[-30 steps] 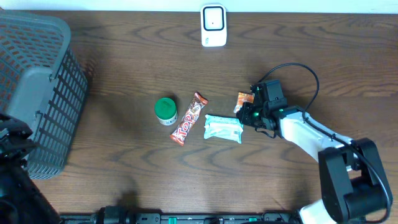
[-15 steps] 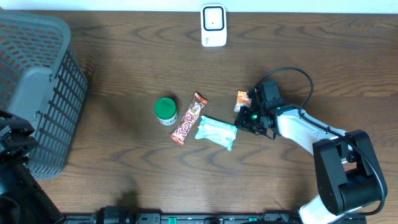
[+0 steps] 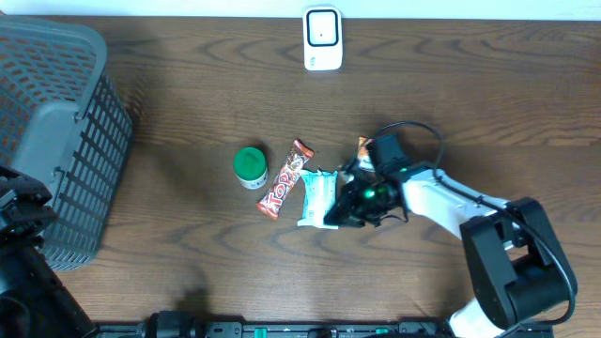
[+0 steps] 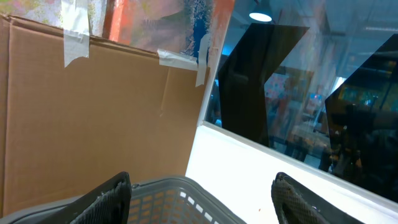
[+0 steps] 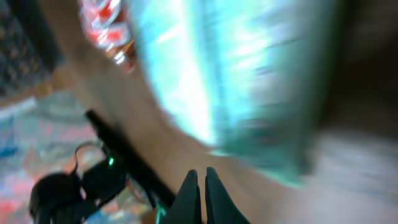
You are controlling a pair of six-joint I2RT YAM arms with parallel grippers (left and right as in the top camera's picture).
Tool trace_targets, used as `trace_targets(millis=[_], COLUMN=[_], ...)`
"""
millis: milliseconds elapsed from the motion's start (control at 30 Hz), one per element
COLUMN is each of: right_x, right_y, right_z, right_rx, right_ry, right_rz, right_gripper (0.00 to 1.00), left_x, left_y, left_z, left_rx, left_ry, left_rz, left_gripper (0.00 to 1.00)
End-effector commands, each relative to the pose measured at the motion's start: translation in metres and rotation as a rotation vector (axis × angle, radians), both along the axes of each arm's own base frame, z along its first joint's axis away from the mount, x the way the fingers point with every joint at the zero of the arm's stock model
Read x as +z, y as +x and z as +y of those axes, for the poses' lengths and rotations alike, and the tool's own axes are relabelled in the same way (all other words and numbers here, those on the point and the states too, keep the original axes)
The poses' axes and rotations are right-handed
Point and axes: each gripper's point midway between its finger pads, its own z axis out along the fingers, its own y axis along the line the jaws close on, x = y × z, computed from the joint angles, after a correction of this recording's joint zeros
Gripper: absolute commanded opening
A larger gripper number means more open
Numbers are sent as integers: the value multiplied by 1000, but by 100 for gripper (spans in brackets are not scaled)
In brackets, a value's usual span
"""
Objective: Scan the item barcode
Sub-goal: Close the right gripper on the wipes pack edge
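Note:
A teal snack packet (image 3: pixel 317 197) lies on the wooden table, turned nearly end-on toward the front edge. My right gripper (image 3: pixel 340 212) is at its right edge, low over the table. In the right wrist view the packet (image 5: pixel 236 74) is a blur just beyond the fingertips. That gripper (image 5: pixel 199 177) is shut, and nothing shows between its fingers. The white scanner (image 3: pixel 321 38) stands at the table's back edge. In the left wrist view my left gripper (image 4: pixel 202 199) is open and empty, above the grey basket (image 4: pixel 180 186).
A red-orange candy bar (image 3: pixel 285 178) lies just left of the packet, with a green-lidded tub (image 3: pixel 250 166) further left. A small orange packet (image 3: pixel 367 150) sits under the right arm. The grey basket (image 3: pixel 56 141) fills the left end of the table.
The right gripper closed and swept left and toward the front. The teal packet swung from lying crosswise to nearly end-on and slid toward the candy bar. The left arm stayed still.

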Motion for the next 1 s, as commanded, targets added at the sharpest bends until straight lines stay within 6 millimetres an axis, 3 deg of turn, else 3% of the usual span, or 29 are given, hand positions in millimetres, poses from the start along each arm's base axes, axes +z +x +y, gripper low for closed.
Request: trace_targets(millis=[0,133,200,233,267,300,400,533,633,967], right_x=[9,19,31,37,43,49,59,53,50,13], right_y=[-13,-8,-1,2,6,12,28,59,76,97], right_z=[15,15,13,12,11,9,0,-17,-17,-42], right_rx=[66,50,42,48,55,61,58,-2,-2,-54], right_ry=[69,67,71,75,76,70,15,-132,-149,-217], right_rz=[-2,-39,-96,-140,-196,-262,-410,-556,-632,-582], right_gripper=[1,1,9,22,70,99,99,99,99,99], left_x=[1,0,0,0,0,-1,-2,-2,-2,-2], left_y=[-3,-3,-3,-3,-3,-2,-1,-1,-1,-1], left_z=[1,1,1,1,1,1,1,1,1,1], left_rx=[4,4,3,3,3,3,3,3,3,3], left_ry=[-6,-6,-6,-7,-7,-7,-7,-7,-7,-7], left_rz=[-15,-14,-14,-14,-13,-11,-9,-9,-9,-8], left_gripper=[73,73,73,73,73,73,73,73,73,73])
